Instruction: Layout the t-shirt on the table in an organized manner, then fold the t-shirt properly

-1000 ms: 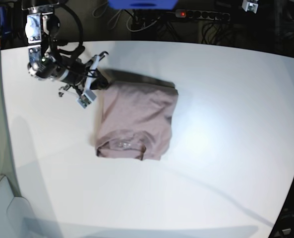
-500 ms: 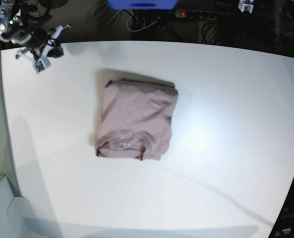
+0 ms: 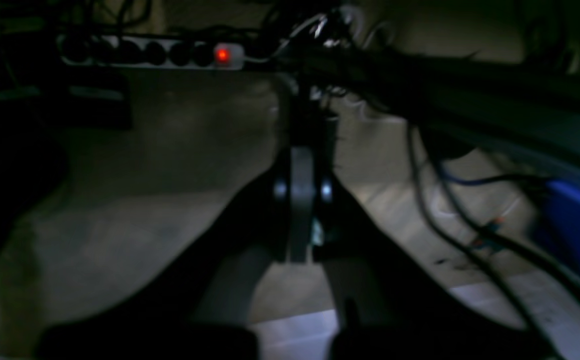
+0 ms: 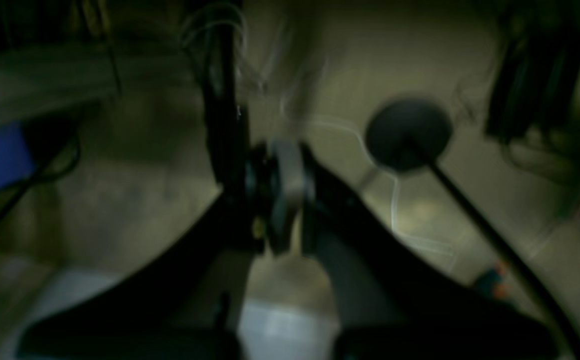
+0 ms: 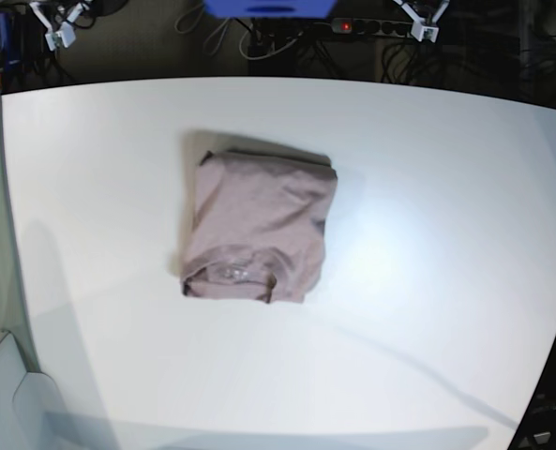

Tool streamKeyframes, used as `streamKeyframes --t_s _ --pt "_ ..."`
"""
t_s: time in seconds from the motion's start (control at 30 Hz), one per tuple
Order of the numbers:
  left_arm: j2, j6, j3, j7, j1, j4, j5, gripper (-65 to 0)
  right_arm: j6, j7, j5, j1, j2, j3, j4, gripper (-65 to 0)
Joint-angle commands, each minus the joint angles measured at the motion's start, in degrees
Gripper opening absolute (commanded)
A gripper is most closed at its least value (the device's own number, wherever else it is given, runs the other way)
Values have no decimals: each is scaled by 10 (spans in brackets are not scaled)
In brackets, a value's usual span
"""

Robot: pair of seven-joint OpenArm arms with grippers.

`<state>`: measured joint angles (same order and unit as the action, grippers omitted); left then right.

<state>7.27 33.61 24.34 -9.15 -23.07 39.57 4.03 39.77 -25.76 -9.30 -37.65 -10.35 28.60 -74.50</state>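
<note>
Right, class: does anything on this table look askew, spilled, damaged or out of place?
Nothing stands out. The dusty mauve cotton t-shirt lies folded in a compact, slightly tilted rectangle on the large white table, collar showing at its near edge.

Beyond the bright work surface you see a dim room: a power strip [image 5: 376, 28] with 1 red switch glowing lies on the dull floor [image 3: 135, 165] among tangled dark cables [image 3: 449, 220]. A blue box [image 5: 268, 7] sits at the far edge, light pooling only nearby.
</note>
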Motion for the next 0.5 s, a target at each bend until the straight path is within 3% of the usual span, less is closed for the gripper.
streamKeyframes --t_s 0.0,0.17,0.23,0.4,0.47 --pt "3 -1 -7 25 10 -30 17 -650 2 33 11 8 -6 5 25 -629" --pt "5 -2 -10 124 102 -222 84 -650 2 161 107 82 12 8 236 -629" --pt "10 -2 -11 146 129 -277 88 -650 2 238 127 107 11 4 325 -629" --pt "3 -4 -13 155 154 -299 92 -650 2 413 190 174 10 3 528 -629" --pt "-3 -33 -13 155 161 -299 92 -650 2 467 233 199 10 3 589 -629"
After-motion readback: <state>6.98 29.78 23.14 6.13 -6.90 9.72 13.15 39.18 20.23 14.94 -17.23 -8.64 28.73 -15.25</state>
